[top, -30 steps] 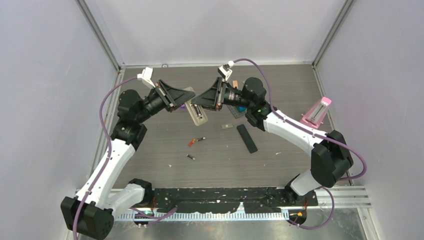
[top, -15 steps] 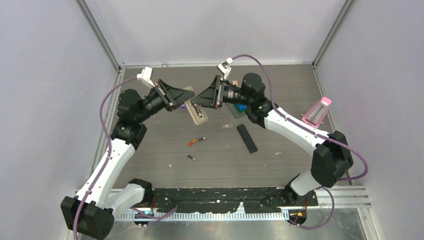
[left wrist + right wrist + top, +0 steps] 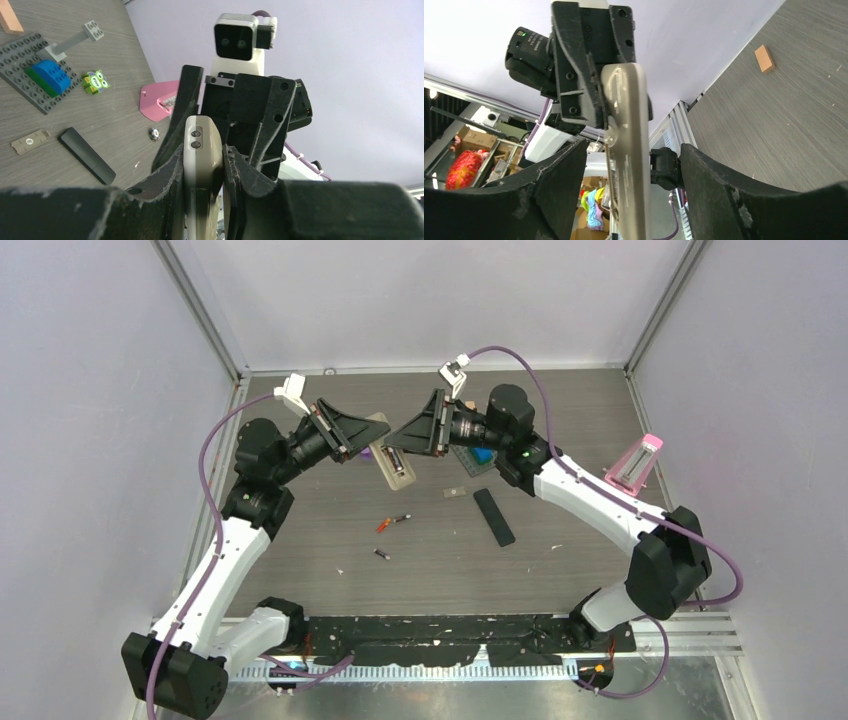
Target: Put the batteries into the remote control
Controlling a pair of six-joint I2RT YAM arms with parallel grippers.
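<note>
The left fingers (image 3: pixel 175 172) pinch the beige remote (image 3: pixel 202 145) mid-frame; the right fingers (image 3: pixel 571 162) stand spread around it. Batteries (image 3: pixel 385 526) lie on the surface (image 3: pixel 300 530) below.

The remote control (image 3: pixel 202 135) looked like smooth beige plastic with a soft gloss. The left gripper (image 3: pixel 202 160) and right gripper (image 3: pixel 633 146) were matt black plastic, edges scuffed pale and rough. The desk (image 3: pixel 560 410) had a matt grey woodgrain finish. The far block (image 3: pixel 765 58) seemed bare wood, and the pink holder (image 3: pixel 635 462) on the right translucent plastic.
</note>
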